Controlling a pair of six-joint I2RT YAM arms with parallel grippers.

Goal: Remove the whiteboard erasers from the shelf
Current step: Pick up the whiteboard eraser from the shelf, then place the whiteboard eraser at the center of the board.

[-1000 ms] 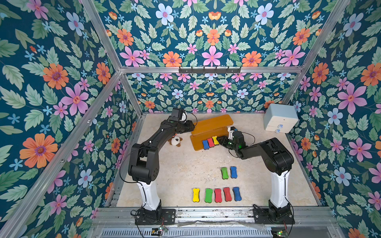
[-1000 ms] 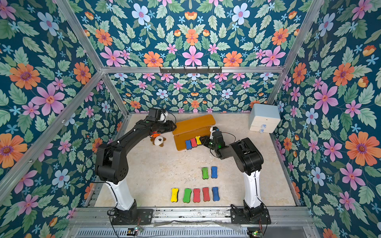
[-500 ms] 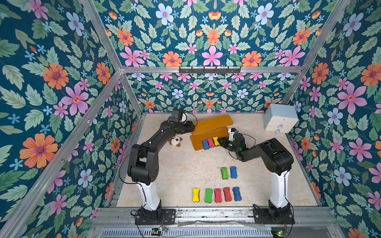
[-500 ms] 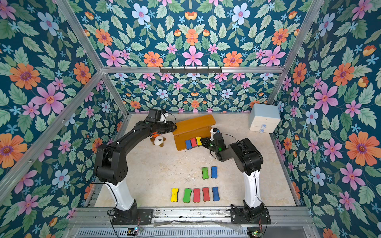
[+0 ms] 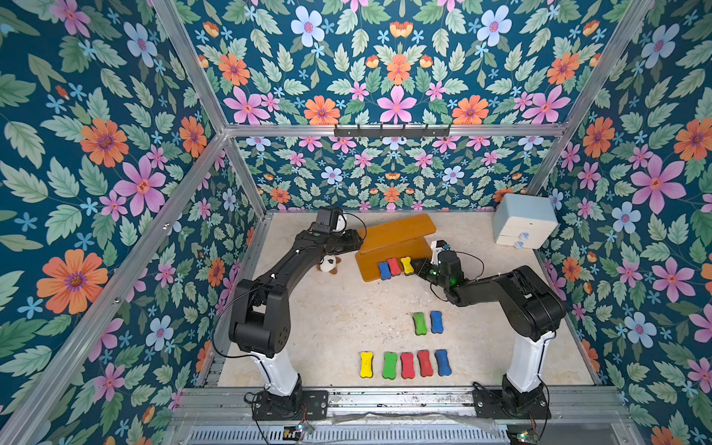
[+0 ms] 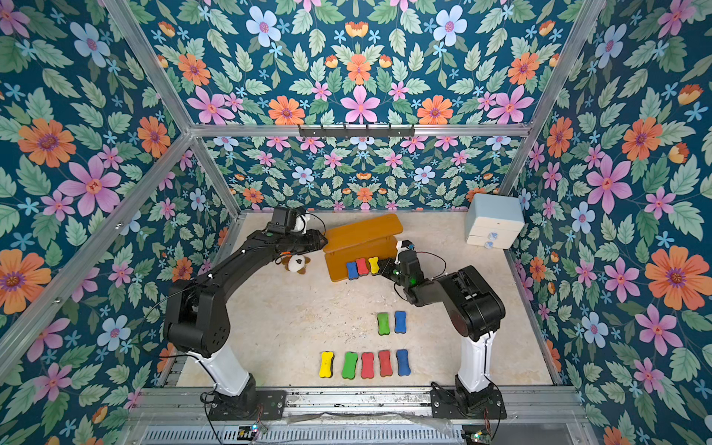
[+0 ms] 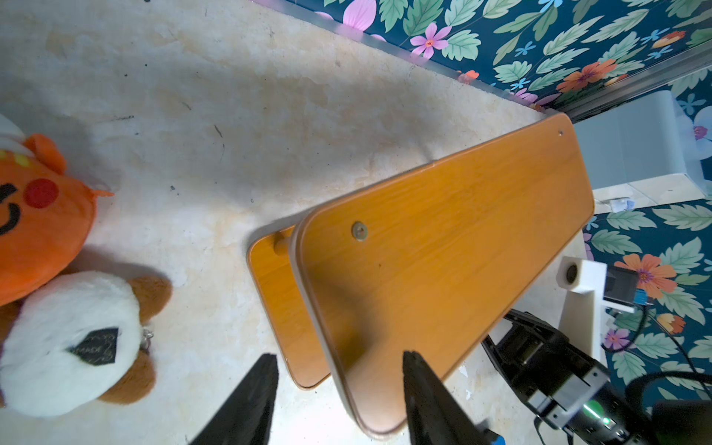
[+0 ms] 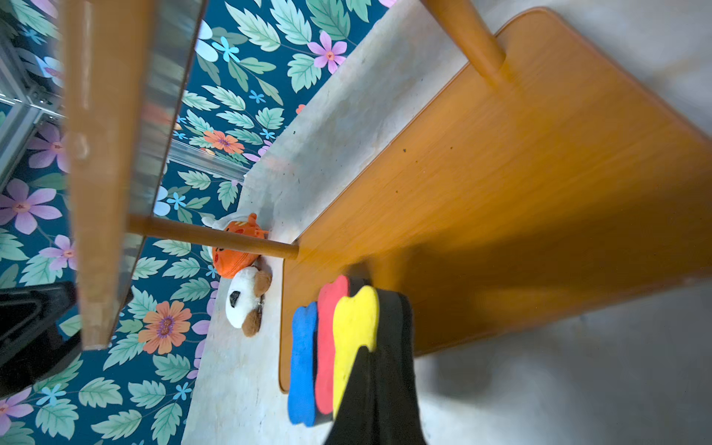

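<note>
The left claw is recorded with its jaws part-way apart and the end of the shelf upper board between them; contact cannot be told. An orange plush and a brown-white plush are noted touching each other on the tabletop, under that arm and near the shelf's left end. On the front edge of the lower board, three whiteboard erasers are seen packed side by side: blue eraser, red eraser, yellow eraser. The upper board overhangs the back of the lower one. The right claw is closed tight, its tip at the yellow eraser's dark edge; a hold cannot be confirmed. A green-blue pair and a row of five are logged on the tabletop, well apart from the shelf. A drawer box is noted at the back right.
</note>
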